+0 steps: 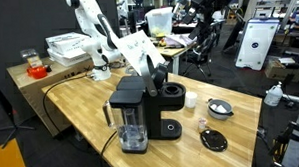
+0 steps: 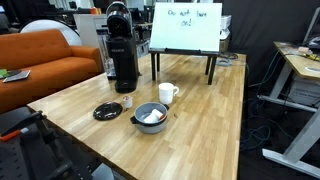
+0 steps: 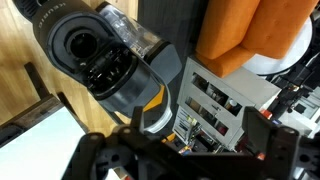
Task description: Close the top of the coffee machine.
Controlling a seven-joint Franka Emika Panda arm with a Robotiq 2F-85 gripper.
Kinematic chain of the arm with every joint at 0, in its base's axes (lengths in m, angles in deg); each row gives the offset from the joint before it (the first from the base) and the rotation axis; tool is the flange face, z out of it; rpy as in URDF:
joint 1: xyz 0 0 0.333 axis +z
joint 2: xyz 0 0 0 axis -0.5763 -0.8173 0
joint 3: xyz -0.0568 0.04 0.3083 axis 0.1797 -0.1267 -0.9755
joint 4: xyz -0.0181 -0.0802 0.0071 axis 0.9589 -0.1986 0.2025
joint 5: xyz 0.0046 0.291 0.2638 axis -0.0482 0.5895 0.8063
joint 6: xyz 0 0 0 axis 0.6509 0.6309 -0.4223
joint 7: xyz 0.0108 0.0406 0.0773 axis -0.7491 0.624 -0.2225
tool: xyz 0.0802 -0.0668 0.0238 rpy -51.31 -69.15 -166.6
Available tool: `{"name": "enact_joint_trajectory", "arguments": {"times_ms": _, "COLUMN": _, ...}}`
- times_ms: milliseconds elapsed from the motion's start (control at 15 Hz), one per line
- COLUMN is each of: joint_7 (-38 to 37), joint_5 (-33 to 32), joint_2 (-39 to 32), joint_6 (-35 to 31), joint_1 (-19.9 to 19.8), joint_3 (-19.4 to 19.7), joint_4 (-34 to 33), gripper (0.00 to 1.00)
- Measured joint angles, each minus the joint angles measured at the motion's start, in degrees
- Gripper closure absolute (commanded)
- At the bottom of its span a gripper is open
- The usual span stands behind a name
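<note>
On the wooden surface (image 1: 241,120), the coffee machine (image 1: 141,112) stands near centre in an exterior view, and the white arm (image 1: 103,35) reaches over it from 11 o'clock. Wrist view: the round brew chamber (image 3: 85,50) sits exposed at 10 o'clock of frame with its interior visible, so the top (image 3: 148,85) is not down. The grey panel running off the chamber toward 4 o'clock reads as that top, tipped back on its hinge. Judgement: the arm is positioned above the machine, but the closing itself is undone; the top has to be swung over the chamber and pressed flat. End effector (image 3: 185,160) at 6 o'clock of the wrist view, dark and blurred. Its fingers (image 3: 95,155) are spread wide, with nothing between them and nothing held. Whether a finger touches the top cannot be told. A white cup (image 2: 167,94) at 4 o'clock and a round black dish (image 2: 107,112) at 6 o'clock of the machine lie apart from it, uninvolved.
</note>
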Motion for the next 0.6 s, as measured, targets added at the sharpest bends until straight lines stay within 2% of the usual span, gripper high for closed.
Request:
{"name": "enact_joint_trajectory", "arguments": {"times_ms": 333, "joint_7": 0.0, "joint_5": 5.2, "joint_2": -1.4, "joint_6": -2.4, "joint_1": -0.5, "joint_3": -1.5, "joint_4": -1.1, "gripper": 0.0}}
{"name": "enact_joint_trajectory", "arguments": {"times_ms": 600, "joint_7": 0.1, "joint_5": 8.4, "joint_2": -5.5, "joint_6": -4.7, "joint_1": -0.9, "joint_3": -2.6, "joint_4": -3.6, "gripper": 0.0}}
